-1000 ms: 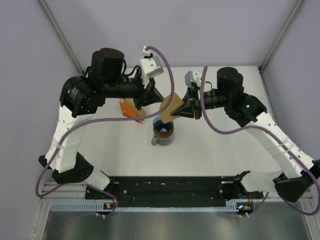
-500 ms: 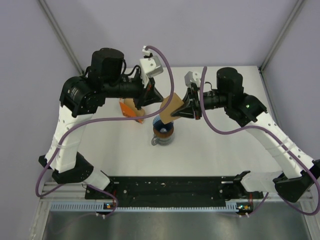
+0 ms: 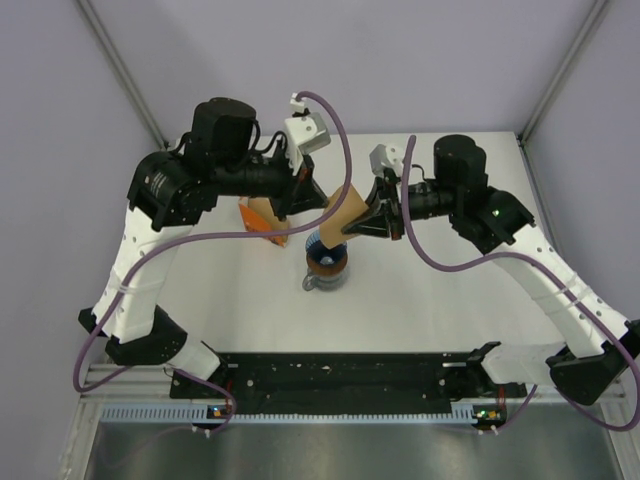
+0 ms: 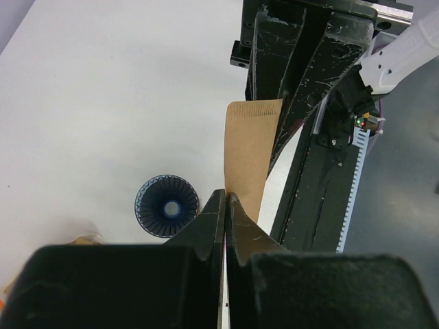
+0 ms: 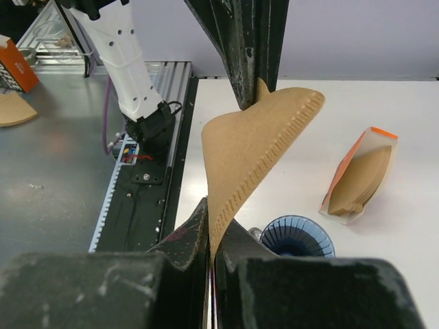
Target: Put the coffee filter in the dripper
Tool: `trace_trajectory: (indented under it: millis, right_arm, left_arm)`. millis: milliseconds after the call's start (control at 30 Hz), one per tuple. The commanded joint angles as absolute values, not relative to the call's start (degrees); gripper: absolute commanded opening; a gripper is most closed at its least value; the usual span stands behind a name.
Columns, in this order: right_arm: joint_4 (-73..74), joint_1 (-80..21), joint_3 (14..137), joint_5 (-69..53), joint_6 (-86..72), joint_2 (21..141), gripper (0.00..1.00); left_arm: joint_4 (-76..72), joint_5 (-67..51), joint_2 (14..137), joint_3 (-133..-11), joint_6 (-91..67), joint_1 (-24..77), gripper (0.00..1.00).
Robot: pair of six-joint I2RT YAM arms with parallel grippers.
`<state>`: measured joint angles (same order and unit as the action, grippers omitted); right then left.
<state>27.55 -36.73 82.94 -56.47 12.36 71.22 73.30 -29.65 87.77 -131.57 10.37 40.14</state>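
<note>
The tan coffee filter point(image 3: 342, 208) hangs in the air just above the blue ribbed dripper point(image 3: 320, 243). My right gripper point(image 3: 347, 230) is shut on its lower edge, as the right wrist view shows point(image 5: 211, 205); the filter point(image 5: 254, 144) curves up from those jaws. My left gripper point(image 3: 312, 200) has come in from the left. Its jaws are shut, tips point(image 4: 225, 195) meeting at the filter's point(image 4: 248, 157) top corner, which pokes up between its fingers point(image 5: 240, 48). The dripper point(image 4: 167, 206) stands empty below, also seen in the right wrist view point(image 5: 296, 236).
The dripper sits on a dark brown ring on a glass jug point(image 3: 325, 275). An orange-and-white pack of filters point(image 3: 262, 218) lies to the left behind it, also in the right wrist view point(image 5: 360, 175). The black rail point(image 3: 350, 375) runs along the near edge.
My left gripper has stayed at the filter's top corner. The right gripper and filter have barely moved.
</note>
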Motion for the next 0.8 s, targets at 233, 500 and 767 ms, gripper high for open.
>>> trace_trajectory:
  millis: [233, 500, 767]
  right_arm:
    - [26.9, -37.4, 82.2, -58.6, 16.5, 68.4, 0.0]
    - [27.0, -37.3, 82.6, -57.7, 16.2, 68.7, 0.0]
    - [27.7, -37.4, 83.4, -57.9, 16.0, 69.4, 0.0]
  left_arm:
    - [69.5, -35.5, 87.2, -131.6, 6.5, 37.1, 0.0]
    - [70.9, -39.9, 86.7, -132.4, 7.9, 37.2, 0.09]
    - [74.4, -41.2, 85.7, -134.5, 14.5, 37.1, 0.54]
